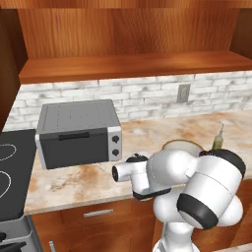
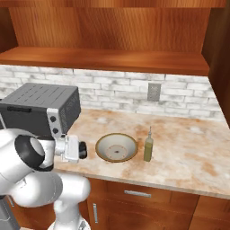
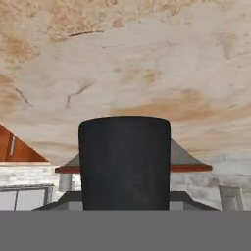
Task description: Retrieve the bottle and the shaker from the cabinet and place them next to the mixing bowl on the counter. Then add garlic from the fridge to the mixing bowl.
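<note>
Two task items down on the bench, one in the claw.
shaker [image 3: 124, 162]: black cylinder, sits right in front of the hand camera, held in the claw [image 3: 124, 203]; fingers themselves are hidden behind it.
claw state: clamped on the shaker, over the bench's front part, between toaster oven and mixing bowl as seen from the right base camera [image 2: 82, 150].
bottle [image 2: 148, 146]: olive-green, upright on the bench, just beside the mixing bowl on its right side in the right base view; apart from the bowl rim, cannot tell if there is contact at the base. From the left base camera, neck and top [image 1: 218, 139] poke up behind the arm.
mixing bowl [image 2: 104, 143]: tan rim, speckled inside, on the bench near the front edge; nothing visible inside it.
bench [image 2: 188, 155]: beige stone with rusty blotches, wooden drawers with silver handles under it.
toaster oven [image 1: 78, 131]: grey, door closed, at the left end of the bench, against the brick wall.
cabinet [image 2: 108, 58]: open wooden shelf above the brick backsplash.
outlet [image 2: 153, 91]: on the brick wall behind the bottle.
stove [image 1: 10, 172]: dark top, left of the bench.
</note>
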